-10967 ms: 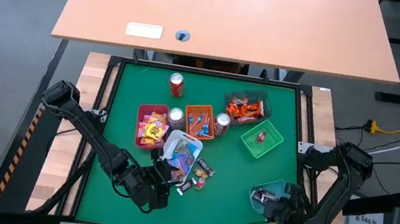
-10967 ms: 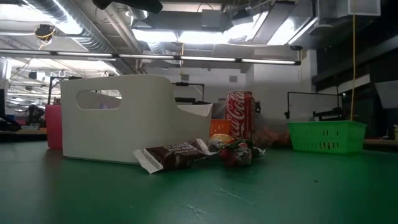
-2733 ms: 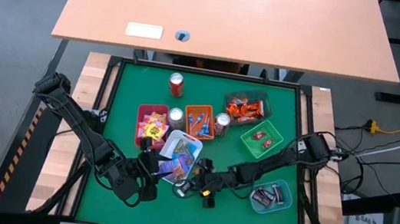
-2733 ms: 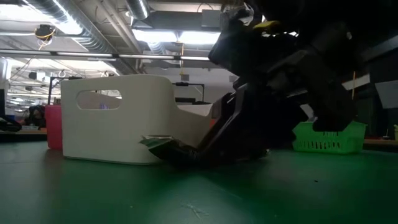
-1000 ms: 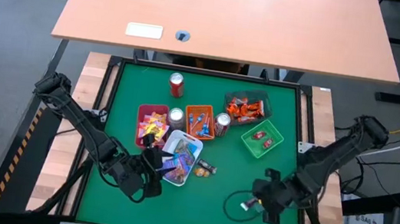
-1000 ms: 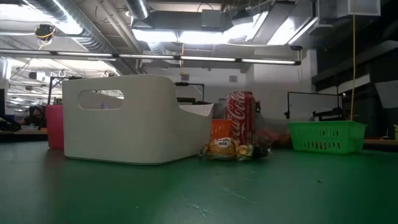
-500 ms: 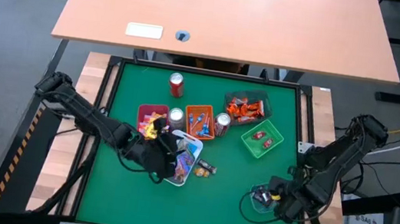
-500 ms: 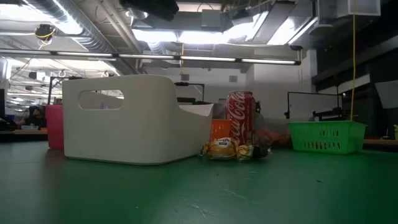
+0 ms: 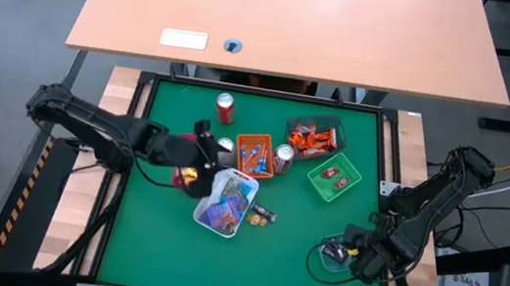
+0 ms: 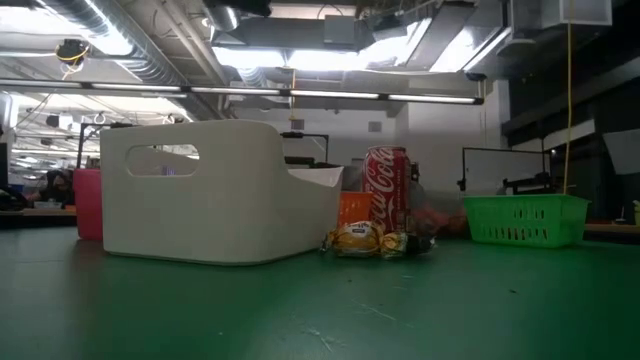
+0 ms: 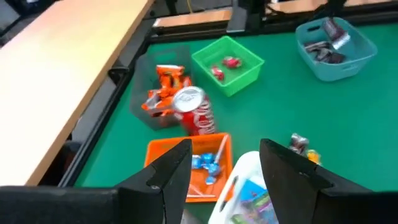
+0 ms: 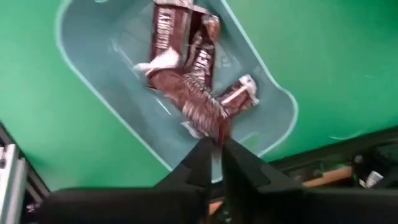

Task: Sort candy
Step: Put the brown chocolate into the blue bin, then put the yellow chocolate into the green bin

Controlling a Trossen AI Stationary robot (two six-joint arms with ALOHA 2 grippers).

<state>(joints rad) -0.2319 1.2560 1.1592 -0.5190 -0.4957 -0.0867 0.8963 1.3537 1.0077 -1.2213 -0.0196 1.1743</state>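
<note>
— Green felt covers the table [image 9: 154, 238], on which coloured trays are grouped near the middle. Where is the candy placed?

— Brown-wrapped bars [image 12: 186, 74] are gathered in the teal tray [image 12: 81, 56] at the table's right front. One brown bar [image 12: 199, 109] is seen pinched at its end between the nearly closed fingertips of the right gripper [image 12: 216, 148], directly over that tray. Two loose sweets [image 9: 260, 215] are left on the felt beside the white bin [image 9: 215, 219].

— And the left gripper [image 11: 224, 165]?

— It is moving, partly open and empty, above the pink tray [image 9: 182, 143] and orange tray [image 9: 255, 154].

— Which step is in hand?

— A drop-off is judged under way. Next, the bar must be released fully, then the loose sweets fetched.
</note>
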